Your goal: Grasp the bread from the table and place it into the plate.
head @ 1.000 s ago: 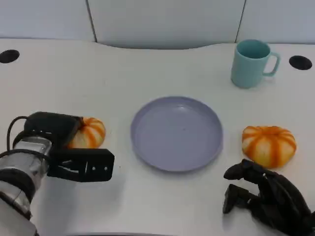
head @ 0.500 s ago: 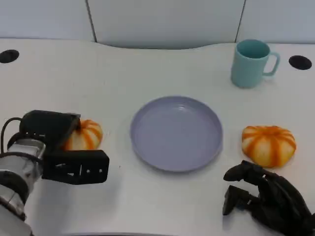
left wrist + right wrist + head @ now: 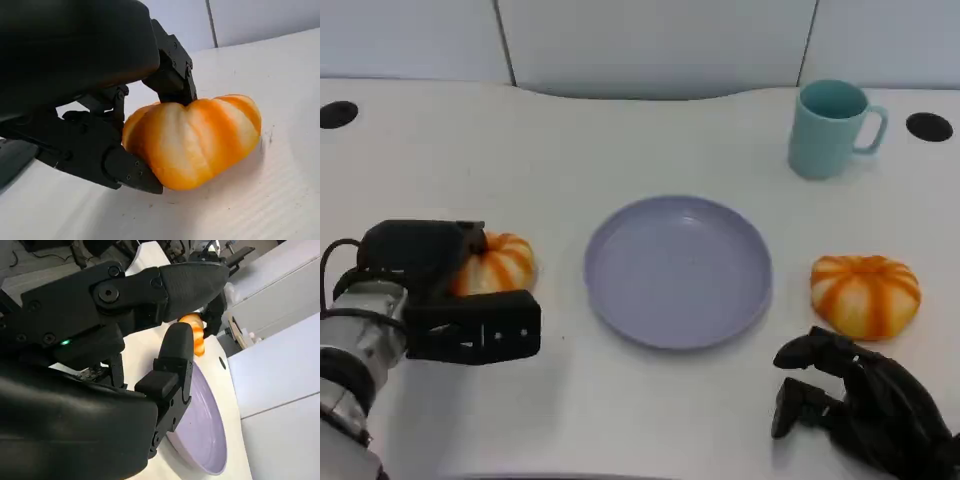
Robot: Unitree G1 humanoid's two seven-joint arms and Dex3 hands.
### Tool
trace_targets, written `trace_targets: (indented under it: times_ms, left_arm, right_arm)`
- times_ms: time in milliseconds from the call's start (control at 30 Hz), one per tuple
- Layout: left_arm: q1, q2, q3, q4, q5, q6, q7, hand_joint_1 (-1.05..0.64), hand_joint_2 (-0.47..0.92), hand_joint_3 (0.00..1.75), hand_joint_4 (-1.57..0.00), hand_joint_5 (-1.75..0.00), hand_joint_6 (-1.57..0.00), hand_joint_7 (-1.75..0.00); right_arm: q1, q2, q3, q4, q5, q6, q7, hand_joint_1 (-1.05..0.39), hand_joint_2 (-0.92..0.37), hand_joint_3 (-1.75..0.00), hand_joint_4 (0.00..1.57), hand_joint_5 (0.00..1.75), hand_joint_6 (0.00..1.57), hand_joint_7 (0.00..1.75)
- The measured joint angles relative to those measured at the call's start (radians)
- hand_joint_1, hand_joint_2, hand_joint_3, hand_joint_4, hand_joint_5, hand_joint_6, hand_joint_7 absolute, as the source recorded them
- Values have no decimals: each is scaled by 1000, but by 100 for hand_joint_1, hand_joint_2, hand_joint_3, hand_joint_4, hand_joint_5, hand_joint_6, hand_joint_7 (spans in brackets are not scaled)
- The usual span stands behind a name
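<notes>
An orange-and-white striped bread lies on the table left of the lilac plate. My left hand grips it: in the left wrist view one finger presses on its far side and another on its near side, with the bread still touching the table. A second striped bread lies to the right of the plate. My right hand rests near the table's front edge just below that bread, fingers loosely bent and apart, holding nothing. The right wrist view looks past that hand over the plate to the left bread.
A teal mug stands at the back right, well behind the plate. Two dark round holes sit in the table's far corners. A white wall panel runs along the back edge.
My left hand has shifted slightly left and closed around the left bread, which has nudged a little. The right hand and the right bread have stayed where they were.
</notes>
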State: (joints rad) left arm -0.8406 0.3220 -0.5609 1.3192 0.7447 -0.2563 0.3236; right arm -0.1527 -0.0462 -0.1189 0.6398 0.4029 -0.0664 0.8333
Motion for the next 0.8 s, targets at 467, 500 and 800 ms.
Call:
trace_targets:
  times_ms: [467,500,800]
  left_arm:
    - [-9,33,88,-40,-54,-82,50,-11,92,7,-74,-175,-55,-175]
    - [-15,36,98,-51,-65,-85,54,-11,92,7,-75,-175,-56,-175]
    - [-36,45,108,-90,-74,-104,78,-10,88,6,-77,-175,-56,-175]
  right_arm:
    - [6,1,3,-6,0,-10,-5,-53,-92,-25,62,152,63,102]
    - [6,1,4,-6,0,-11,-5,-53,-92,-25,62,152,64,102]
    - [4,3,4,2,1,-19,-1,-52,-92,-27,62,151,65,97]
